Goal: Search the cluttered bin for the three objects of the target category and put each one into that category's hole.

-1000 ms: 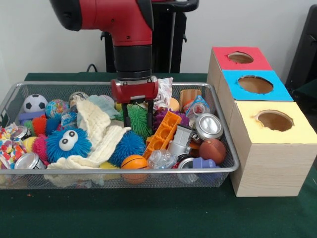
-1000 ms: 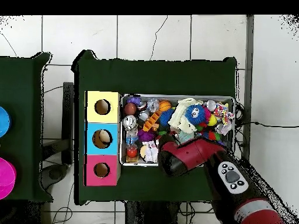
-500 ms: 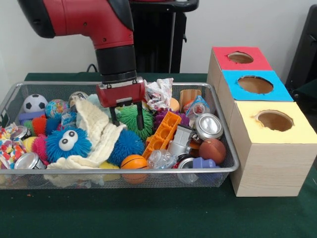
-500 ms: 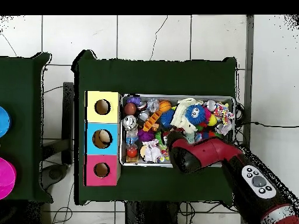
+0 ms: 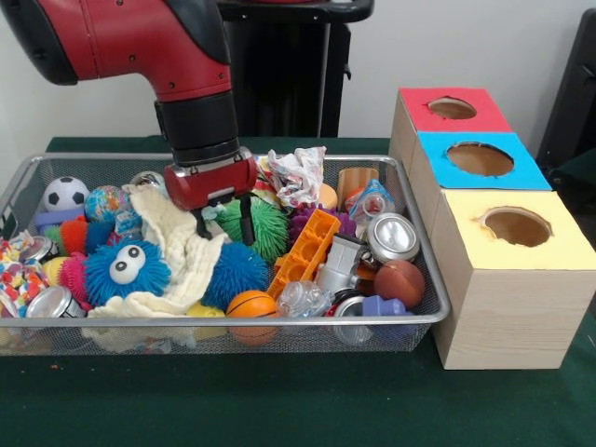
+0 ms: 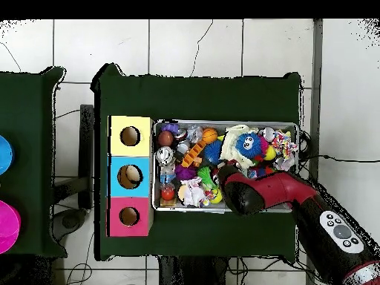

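The silver wire-mesh basket (image 5: 421,279) (image 6: 223,123) is full of mixed toys. My gripper (image 5: 223,227) is open and empty. It hangs low over the basket's middle, its fingertips (image 5: 247,233) just above a green spiky ball (image 5: 265,228) and a cream knitted cloth (image 5: 186,247). In the overhead view the arm (image 6: 256,194) covers the gripper. I cannot make out the teddy bear, the tiger or the pale plush animal among the clutter. The red-surround hole (image 5: 452,108) (image 6: 129,216) is at the far end of the wooden box, right of the basket in the front view.
In the basket lie a blue puffer with eyes (image 5: 128,268), an orange block toy (image 5: 307,247), cans (image 5: 393,236), a basketball (image 5: 251,307), a soccer ball (image 5: 65,194) and crumpled paper (image 5: 296,175). The blue (image 5: 480,158) and yellow (image 5: 517,226) holes sit nearer the camera.
The arm has swung left in the front view, carrying the open gripper from above the orange block's left side to over the cream cloth's edge. Nothing was picked up.
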Controlling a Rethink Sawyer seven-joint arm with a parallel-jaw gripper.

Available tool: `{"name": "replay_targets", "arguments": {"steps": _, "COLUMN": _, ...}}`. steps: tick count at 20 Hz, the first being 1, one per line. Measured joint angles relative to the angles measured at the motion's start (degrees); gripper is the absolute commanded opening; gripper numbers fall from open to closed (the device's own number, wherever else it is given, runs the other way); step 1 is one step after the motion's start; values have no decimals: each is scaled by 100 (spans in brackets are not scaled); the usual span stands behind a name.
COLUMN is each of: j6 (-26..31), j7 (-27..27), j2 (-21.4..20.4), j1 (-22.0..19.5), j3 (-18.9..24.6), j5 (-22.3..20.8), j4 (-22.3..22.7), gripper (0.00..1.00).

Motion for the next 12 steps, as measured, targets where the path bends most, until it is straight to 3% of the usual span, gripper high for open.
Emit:
{"name": "replay_targets", "arguments": {"steps": 8, "j6": 337, "j7": -625, "j2": 57, "j1": -28, "j3": 105, "j5": 0, "j4": -105, "gripper": 100}}
{"name": "replay_targets", "arguments": {"steps": 12, "j6": 352, "j7": -648, "j2": 57, "j1": -24, "j3": 107, "j5": -1, "j4": -105, "gripper": 100}}
